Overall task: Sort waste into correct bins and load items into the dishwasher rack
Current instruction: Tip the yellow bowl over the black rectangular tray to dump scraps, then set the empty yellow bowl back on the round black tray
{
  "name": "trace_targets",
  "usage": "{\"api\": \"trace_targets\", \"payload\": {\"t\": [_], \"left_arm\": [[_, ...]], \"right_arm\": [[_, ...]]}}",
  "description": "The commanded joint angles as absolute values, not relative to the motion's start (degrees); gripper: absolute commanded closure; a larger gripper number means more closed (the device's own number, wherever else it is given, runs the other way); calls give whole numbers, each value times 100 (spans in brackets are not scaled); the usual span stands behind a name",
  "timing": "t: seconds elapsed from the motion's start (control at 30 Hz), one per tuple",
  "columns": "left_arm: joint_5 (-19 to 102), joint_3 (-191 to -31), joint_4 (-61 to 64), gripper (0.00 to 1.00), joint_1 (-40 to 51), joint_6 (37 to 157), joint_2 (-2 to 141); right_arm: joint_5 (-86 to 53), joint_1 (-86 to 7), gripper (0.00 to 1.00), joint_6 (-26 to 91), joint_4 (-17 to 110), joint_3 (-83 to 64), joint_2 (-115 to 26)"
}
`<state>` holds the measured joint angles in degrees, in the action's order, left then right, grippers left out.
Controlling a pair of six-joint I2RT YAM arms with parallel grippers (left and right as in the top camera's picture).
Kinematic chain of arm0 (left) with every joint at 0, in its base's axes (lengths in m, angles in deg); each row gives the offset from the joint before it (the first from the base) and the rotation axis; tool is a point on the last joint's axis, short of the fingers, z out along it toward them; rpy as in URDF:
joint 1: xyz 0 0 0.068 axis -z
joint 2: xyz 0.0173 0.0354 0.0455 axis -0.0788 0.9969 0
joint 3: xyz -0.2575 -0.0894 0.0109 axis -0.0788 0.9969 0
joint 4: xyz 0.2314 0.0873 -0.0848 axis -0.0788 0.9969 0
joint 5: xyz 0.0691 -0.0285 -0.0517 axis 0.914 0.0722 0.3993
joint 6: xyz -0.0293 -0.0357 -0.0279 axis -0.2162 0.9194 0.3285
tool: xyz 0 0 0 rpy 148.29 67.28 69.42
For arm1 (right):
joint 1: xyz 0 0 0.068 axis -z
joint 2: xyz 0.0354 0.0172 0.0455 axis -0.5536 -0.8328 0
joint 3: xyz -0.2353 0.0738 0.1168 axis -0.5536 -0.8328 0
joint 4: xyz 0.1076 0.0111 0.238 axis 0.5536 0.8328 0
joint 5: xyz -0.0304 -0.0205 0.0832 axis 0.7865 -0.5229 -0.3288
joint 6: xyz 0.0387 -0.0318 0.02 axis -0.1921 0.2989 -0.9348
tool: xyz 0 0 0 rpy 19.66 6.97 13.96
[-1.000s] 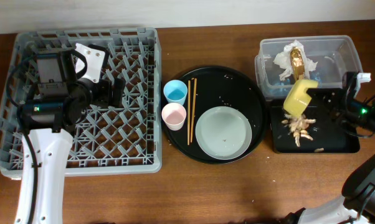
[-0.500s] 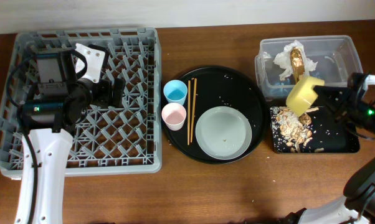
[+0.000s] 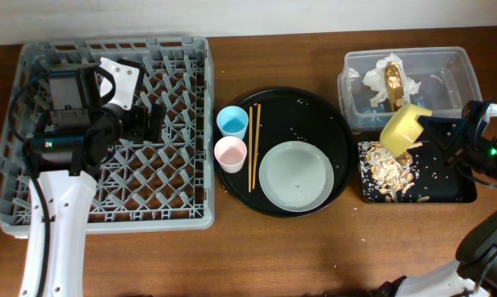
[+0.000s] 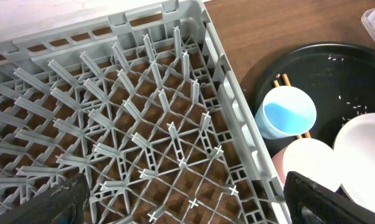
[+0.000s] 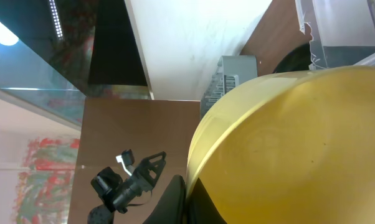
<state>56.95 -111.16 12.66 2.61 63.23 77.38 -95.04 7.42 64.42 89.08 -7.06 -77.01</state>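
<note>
My right gripper (image 3: 426, 128) is shut on the rim of the yellow bowl (image 3: 402, 127), held tilted above the shallow black tray (image 3: 455, 188); the bowl fills the right wrist view (image 5: 299, 149). Beige food scraps and rice (image 3: 387, 172) lie in the tray's left part. Crumpled white paper with a gold wrapper (image 3: 387, 78) sits in the clear tub (image 3: 455, 66). My left gripper (image 4: 187, 205) is open over the grey rack (image 3: 174, 173), which is also in the left wrist view (image 4: 144, 124). The blue cup (image 3: 232, 122), pink-white cup (image 3: 230, 153), chopsticks (image 3: 253, 148) and plate (image 3: 296, 175) rest on the round black tray.
The large round black tray (image 3: 335, 124) stands between the rack and the bins, with rice grains scattered on it. Brown wooden table (image 3: 298, 256) runs along the front. The left arm's white link (image 3: 59, 231) reaches over the rack's front-left corner.
The scraps fell from the yellow bowl into the shallow black tray and spread out. The bowl with my right gripper moved slightly right and up. The left arm has not moved.
</note>
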Motion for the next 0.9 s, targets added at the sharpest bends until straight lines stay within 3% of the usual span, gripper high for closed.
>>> {"api": "trace_targets", "payload": {"t": [0.0,0.17,0.37,0.43,0.57,0.87], "left_arm": [[5629,-11208,1272,1,237,6257,7756],[5629,-11208,1266,1,237,6255,7756],[5605,-11208,1274,1,237,6307,7758],[5607,-11208,1274,1,239,6323,7758],[5610,-11166,1274,1,237,6386,7758],[5607,-11166,1287,1,239,6624,7872]], "right_arm": [[-9369,224,96,6545,8938,-488,-7247],[-7732,-1369,96,5782,8735,787,-7107],[-2982,-3837,96,3627,7587,1801,-7138],[-2025,-4316,96,3356,7437,1801,-7280],[-1109,-4899,96,3220,7231,1801,-7907],[-875,-4897,96,3400,6770,1801,-9258]]}}
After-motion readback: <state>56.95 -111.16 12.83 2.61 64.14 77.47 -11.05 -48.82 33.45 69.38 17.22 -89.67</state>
